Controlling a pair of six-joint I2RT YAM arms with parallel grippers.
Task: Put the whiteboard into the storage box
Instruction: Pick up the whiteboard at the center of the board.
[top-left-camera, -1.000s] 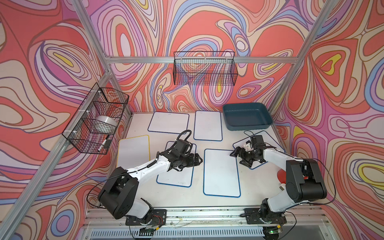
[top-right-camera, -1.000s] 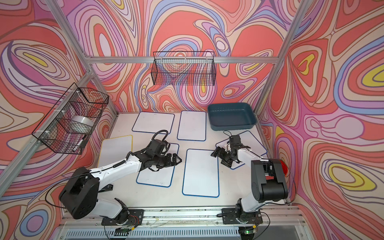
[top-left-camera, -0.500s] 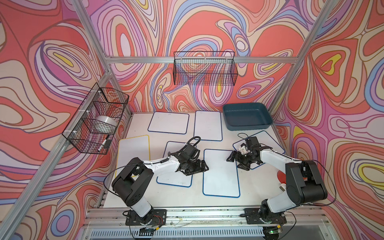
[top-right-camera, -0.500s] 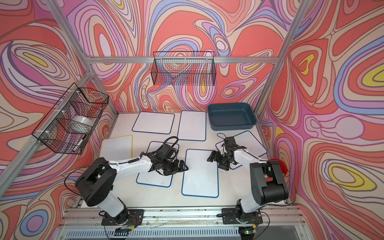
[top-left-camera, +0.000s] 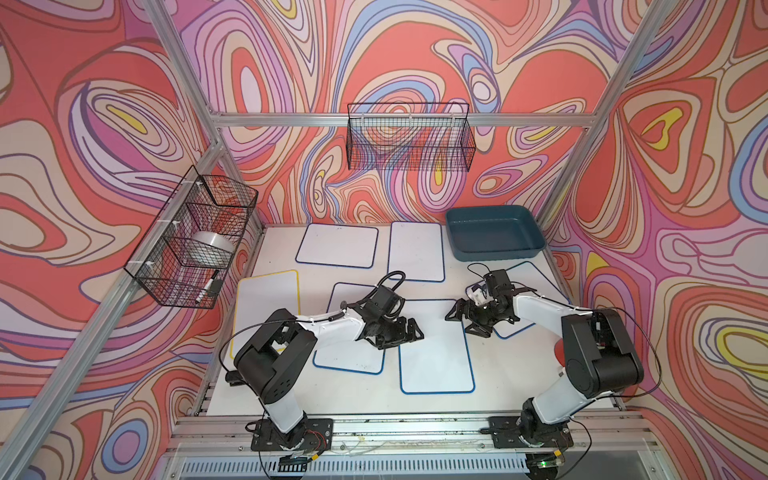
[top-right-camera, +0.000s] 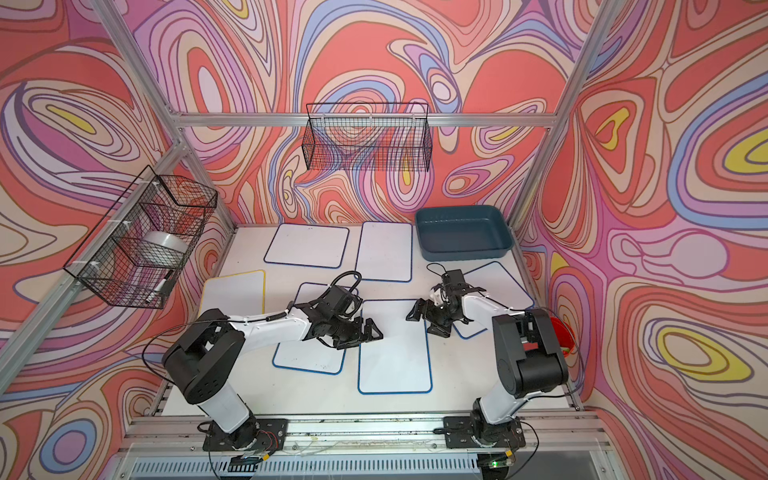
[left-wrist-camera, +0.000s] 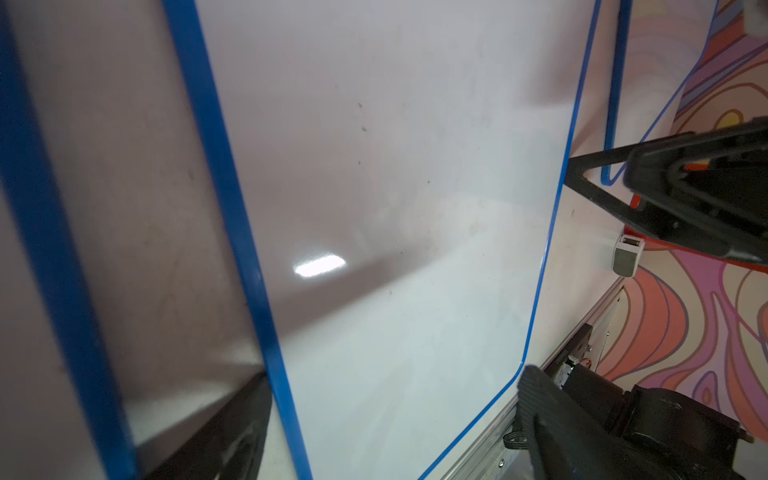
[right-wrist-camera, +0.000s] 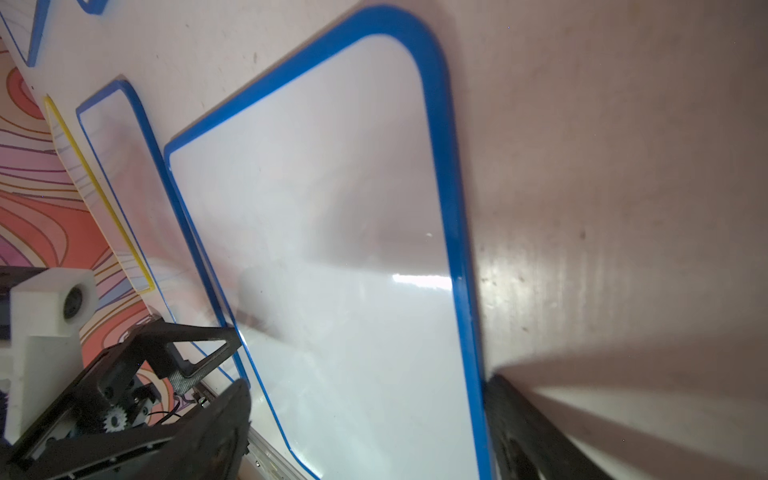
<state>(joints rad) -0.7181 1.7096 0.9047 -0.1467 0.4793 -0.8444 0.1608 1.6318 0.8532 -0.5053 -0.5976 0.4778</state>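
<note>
Here's the white table (top-left-camera: 345, 399) filling the floor, with the robot bases at 6 o'clock. Two wire baskets hang on the walls: the long basket (top-left-camera: 409, 143) at 12 o'clock and the side basket (top-left-camera: 191, 245) at 9 o'clock.

On the table, the dark teal storage box (top-left-camera: 496, 252) sits in the far corner at 1 o'clock, open side up. Six whiteboards lie flat on the table, every one outside the box:
- the back-left board (top-left-camera: 337, 245) at 11 o'clock
- the back-middle board (top-left-camera: 416, 251) at 12
- the yellow-edged board (top-left-camera: 266, 307) at 9
- the left board (top-left-camera: 349, 357) under the left arm at 7
- the right board (top-left-camera: 536, 286) under the right arm at 3

The one to watch is the blue-edged middle whiteboard (top-left-camera: 436, 357), dead centre and well apart from the box.

The left gripper (top-left-camera: 412, 331) hangs over its 10 o'clock edge, jaws spread wide and holding nothing. The right gripper (top-left-camera: 460, 323) faces it at the 2 o'clock edge, jaws released as well, with no grasp. In the left wrist view the board's blue edge runs between the wide-set fingers (left-wrist-camera: 224, 436), and the right wrist view shows the same with its fingers (right-wrist-camera: 519, 436). Whether any tip touches the board, I can't tell.

Smallest of all, a red cup (top-left-camera: 559, 353) peeks out from behind the right arm at 4 o'clock.
</note>
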